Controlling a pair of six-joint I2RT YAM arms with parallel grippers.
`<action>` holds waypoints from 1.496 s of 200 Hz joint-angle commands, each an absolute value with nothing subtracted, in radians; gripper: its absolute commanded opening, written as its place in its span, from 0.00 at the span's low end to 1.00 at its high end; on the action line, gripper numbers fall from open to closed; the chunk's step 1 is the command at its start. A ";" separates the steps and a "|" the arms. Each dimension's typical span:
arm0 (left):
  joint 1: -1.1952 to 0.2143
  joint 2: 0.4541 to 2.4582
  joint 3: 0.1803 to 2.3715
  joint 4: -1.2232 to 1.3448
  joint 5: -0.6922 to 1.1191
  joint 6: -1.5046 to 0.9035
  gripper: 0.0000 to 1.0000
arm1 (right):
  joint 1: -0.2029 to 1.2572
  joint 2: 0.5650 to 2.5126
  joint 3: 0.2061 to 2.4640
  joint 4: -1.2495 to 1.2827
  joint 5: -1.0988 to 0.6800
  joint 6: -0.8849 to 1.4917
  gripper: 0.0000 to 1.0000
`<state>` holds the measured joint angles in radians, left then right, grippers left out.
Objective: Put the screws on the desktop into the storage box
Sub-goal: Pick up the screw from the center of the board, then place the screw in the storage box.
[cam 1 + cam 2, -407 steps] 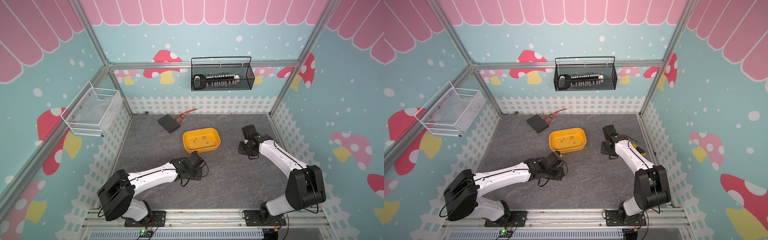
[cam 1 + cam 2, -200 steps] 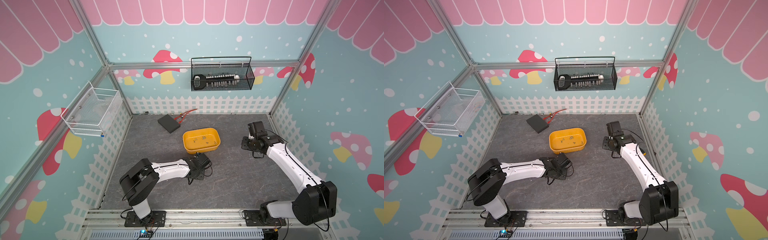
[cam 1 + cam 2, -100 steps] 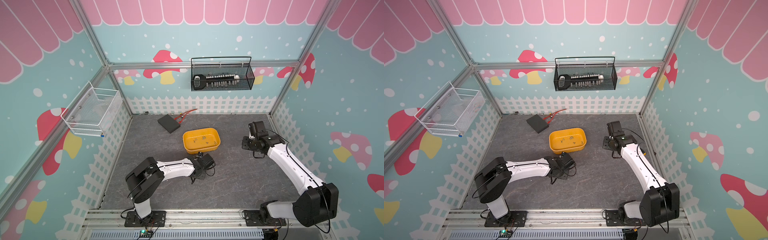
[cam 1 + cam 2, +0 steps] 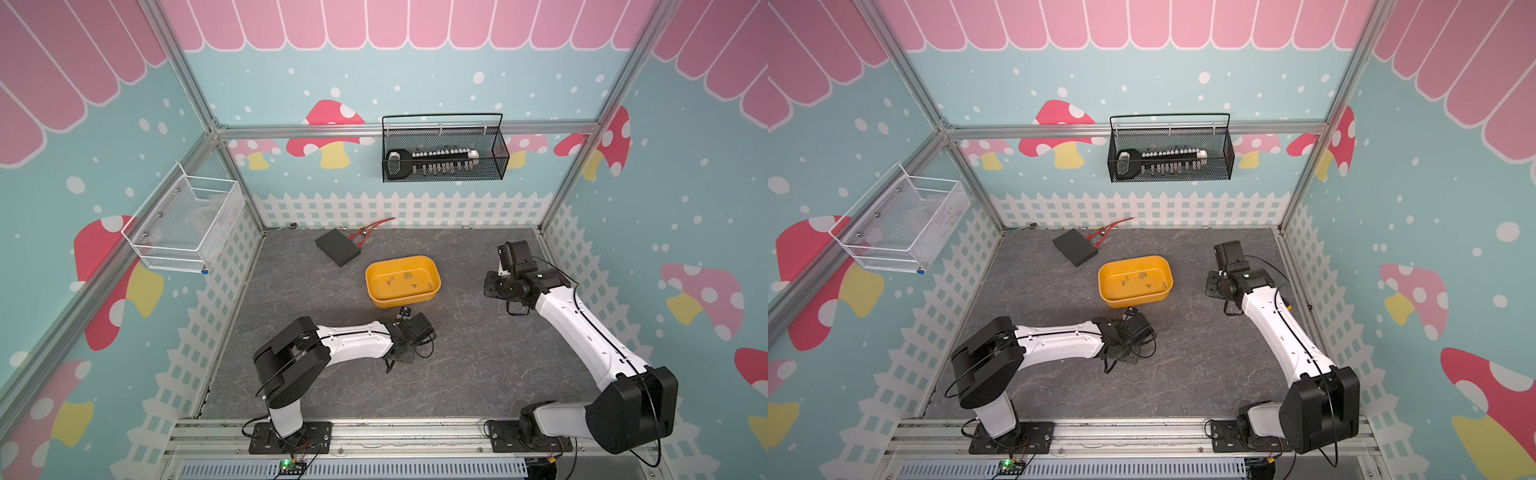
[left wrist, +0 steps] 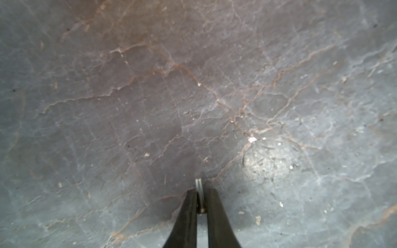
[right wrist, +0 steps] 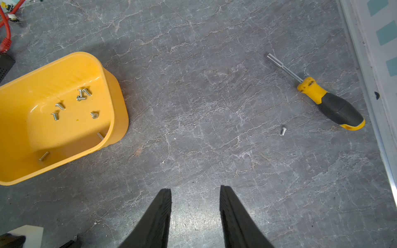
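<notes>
L end effector (image 5: pixel 200 192) pinches threaded metal screw (image 5: pixel 199 185) over veined matte desktop (image 5: pixel 150 96); R end effector (image 6: pixel 195 190) parted.

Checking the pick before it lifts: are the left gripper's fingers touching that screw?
Touching. The left wrist view shows the screw pinched between both fingers of the left gripper, no gap either side.
</notes>
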<state>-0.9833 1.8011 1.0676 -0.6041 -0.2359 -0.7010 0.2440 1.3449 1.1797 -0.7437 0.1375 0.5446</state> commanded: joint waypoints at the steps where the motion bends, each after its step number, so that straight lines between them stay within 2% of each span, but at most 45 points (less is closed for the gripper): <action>1: -0.997 1.852 1.042 -0.666 -0.194 -0.716 0.09 | 0.244 1.316 1.203 -0.764 0.141 0.532 0.43; 54: -0.996 1.841 1.057 -0.691 -0.227 -0.713 0.00 | 0.244 1.315 1.204 -0.764 0.138 0.534 0.43; 90: -0.997 1.776 1.100 -0.747 -0.278 -0.709 0.00 | 0.243 1.315 1.208 -0.767 0.135 0.526 0.43; 132: -0.986 1.661 1.262 -0.873 -0.354 -0.672 0.00 | 0.244 1.311 1.223 -0.772 0.133 0.526 0.43; 167: -0.912 1.644 1.436 -0.910 -0.362 -0.588 0.00 | 0.244 1.310 1.226 -0.772 0.130 0.529 0.42; 196: -0.799 1.713 1.587 -0.910 -0.341 -0.489 0.00 | 0.244 1.316 1.229 -0.773 0.126 0.529 0.42; 235: -0.690 1.902 1.755 -0.894 -0.271 -0.401 0.00 | 0.244 1.330 1.235 -0.770 0.125 0.527 0.42; 299: -0.612 2.147 1.920 -0.886 -0.196 -0.364 0.00 | 0.244 1.352 1.238 -0.767 0.150 0.512 0.43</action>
<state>-0.6235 2.1101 1.8561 -0.8757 -0.2417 -0.3988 0.2440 1.3357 1.2140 -0.7586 0.1329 0.5278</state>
